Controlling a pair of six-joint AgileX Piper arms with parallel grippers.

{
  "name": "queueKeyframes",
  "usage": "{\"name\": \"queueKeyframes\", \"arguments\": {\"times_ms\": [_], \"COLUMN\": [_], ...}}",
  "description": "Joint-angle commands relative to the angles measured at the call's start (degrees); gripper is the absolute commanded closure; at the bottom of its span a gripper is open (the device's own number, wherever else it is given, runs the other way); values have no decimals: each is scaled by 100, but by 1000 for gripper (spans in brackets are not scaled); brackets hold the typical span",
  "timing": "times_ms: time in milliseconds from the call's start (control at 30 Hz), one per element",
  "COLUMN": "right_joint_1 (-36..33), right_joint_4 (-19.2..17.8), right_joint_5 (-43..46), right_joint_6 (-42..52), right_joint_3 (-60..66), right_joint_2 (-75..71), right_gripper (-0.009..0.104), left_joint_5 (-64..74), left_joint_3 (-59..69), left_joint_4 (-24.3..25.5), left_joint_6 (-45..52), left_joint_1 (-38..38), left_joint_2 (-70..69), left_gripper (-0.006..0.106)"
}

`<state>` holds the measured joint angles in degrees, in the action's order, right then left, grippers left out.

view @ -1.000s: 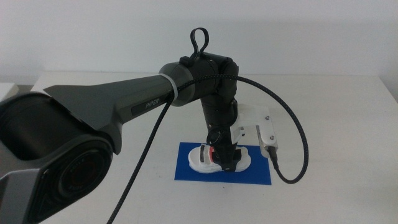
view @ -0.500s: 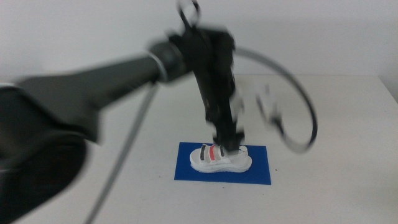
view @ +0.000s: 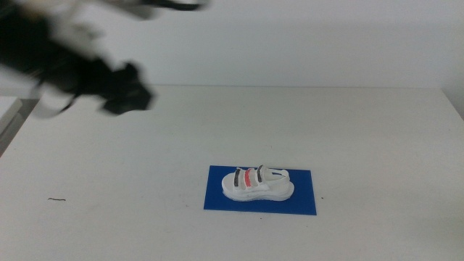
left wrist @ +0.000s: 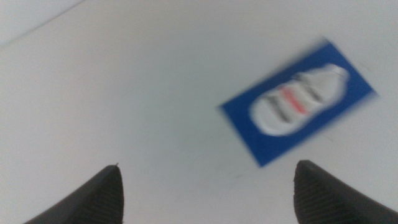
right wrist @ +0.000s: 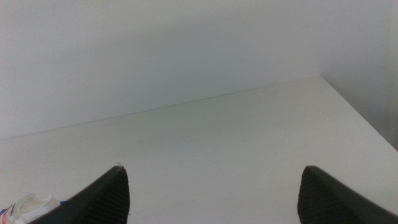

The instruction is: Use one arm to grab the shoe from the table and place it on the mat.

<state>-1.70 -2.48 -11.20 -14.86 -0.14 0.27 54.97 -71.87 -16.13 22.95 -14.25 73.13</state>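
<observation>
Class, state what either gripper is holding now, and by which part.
Nothing is held. Both the left gripper and right gripper are open and empty; the shoe lies on the mat.

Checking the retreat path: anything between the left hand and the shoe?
Nothing: only bare table lies between the open left hand and the shoe on its mat, as the left wrist view shows.

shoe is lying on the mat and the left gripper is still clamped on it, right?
Not quite. The shoe does lie on the mat, but the left gripper has let go: the left wrist view shows its jaws wide open, well away from the shoe, and the middle view shows the shoe alone.
</observation>
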Motion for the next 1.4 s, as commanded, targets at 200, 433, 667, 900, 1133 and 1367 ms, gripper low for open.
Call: {"name": "queueKeyframes", "arguments": {"times_ms": [200,433,667,900,1133,1367], "right_joint_1": [-11,-11,-11,-11,-11,-11], "right_joint_4": [-33,-33,-33,-33,-33,-33], "right_joint_5": [55,55,55,55,55,55], "right_joint_6": [21,21,21,21,21,21], "right_joint_3": [14,14,14,14,14,14], "right_joint_2": [-27,-27,-27,-27,-27,-27], "right_gripper": [16,16,16,16,16,16], "left_joint_5": [-2854,-4253,-5625,-5433,-5101,-5101], "left_joint_3": [2781,4626,6469,7187,7187,7187], "left_joint_4": [-396,-646,895,1378,1378,1378], "left_joint_6": [-658,-658,-2204,-2645,-2575,-2575], "left_joint_1": [944,972,961,1079,1092,1092], "left_joint_2": [-2763,-4525,-5944,-7142,-7313,-7313], "left_gripper": [7,7,7,7,7,7]}}
